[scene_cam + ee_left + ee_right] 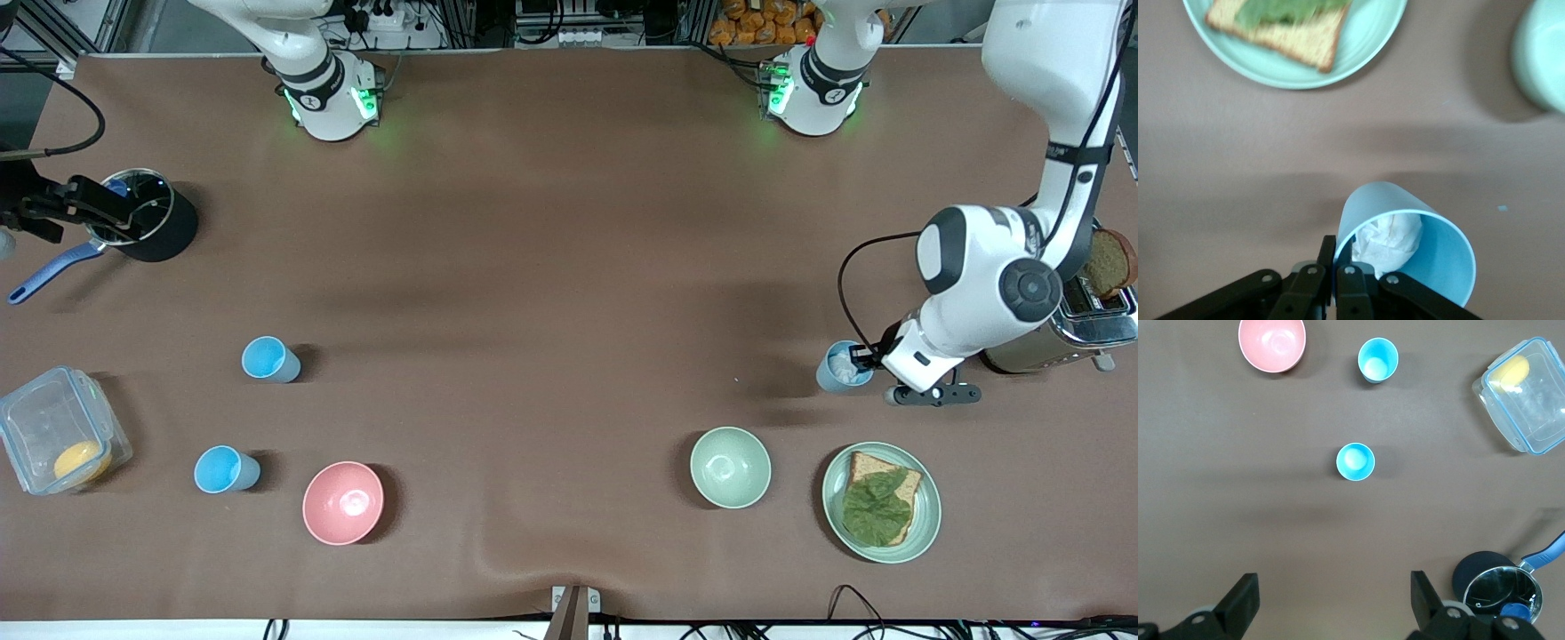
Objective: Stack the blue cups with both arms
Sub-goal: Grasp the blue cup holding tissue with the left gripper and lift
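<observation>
No brand, label or writing can be read anywhere.

At the right arm's end of the tabletop (551,267) the right tool (53,209) hangs over a black saucepan (142,209) with a blue handle, under a clear glass lid; in the right wrist view its fingers (1241,600) stand wide apart with nothing between them. Nearer the front camera lies one clear lidded container (58,428) with something yellow inside.

Three blue cups are in view. Two bright sky-blue ones stand upright and well apart toward the right arm's end: one blue cup (267,359) farther from the front camera, a second blue cup (224,469) nearer to it, just beside the one pink bowl (343,502).

Toward the left arm's end sits one pale green bowl (730,467). The third, duller grey-blue cup (840,366) is farther from the camera than that bowl, with crumpled white paper (1388,240) inside. The left tool (1335,270) pinches its rim, fingers narrow, one inside the wall and one outside; whether the cup is lifted off the tabletop I cannot tell.

One pale green plate (925,516) carries a slice of bread topped with a lettuce leaf (876,508). One chrome toaster (1080,329) with a brown slice in it stands at the left arm's end, partly hidden by the arm.
</observation>
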`<state>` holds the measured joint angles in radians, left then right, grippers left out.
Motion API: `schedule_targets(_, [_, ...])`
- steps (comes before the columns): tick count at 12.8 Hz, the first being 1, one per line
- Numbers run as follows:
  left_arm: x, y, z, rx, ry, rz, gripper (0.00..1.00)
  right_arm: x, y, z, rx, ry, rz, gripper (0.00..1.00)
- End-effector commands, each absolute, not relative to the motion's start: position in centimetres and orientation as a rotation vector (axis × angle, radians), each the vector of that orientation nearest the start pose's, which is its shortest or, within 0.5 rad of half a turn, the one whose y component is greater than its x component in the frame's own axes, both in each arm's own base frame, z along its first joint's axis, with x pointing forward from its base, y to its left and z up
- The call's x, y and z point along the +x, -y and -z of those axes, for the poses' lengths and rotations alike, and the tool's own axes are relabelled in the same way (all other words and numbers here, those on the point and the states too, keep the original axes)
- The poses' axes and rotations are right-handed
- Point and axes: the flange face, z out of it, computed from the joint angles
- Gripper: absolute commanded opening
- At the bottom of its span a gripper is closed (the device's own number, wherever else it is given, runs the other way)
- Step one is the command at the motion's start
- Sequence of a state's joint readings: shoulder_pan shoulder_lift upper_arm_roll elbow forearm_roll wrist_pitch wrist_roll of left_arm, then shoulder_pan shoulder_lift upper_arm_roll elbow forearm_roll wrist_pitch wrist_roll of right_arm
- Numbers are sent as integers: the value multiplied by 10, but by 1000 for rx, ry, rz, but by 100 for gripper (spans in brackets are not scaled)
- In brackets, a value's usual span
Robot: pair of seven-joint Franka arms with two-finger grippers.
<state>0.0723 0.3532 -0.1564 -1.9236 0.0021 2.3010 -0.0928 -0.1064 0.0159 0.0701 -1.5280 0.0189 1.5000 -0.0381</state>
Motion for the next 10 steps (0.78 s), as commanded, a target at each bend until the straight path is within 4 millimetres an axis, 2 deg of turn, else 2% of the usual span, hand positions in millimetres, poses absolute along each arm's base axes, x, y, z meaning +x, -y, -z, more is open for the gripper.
schedule_targets(1, [619,81,-358,-3243,37,28,0,548,17,-636,-3114,2,-65,100])
schedule_targets(3, [616,111,-368,-3301,101,-20,0,549,17,-635,-3114,2,-68,100])
schedule_targets(6, [602,167,-377,-3322,222,-48,0,549,17,-635,-3114,2,-68,100])
schedule_targets(10, [581,230,-374,-3319,322,-108,0,550,14,-633,-3115,14,-82,100])
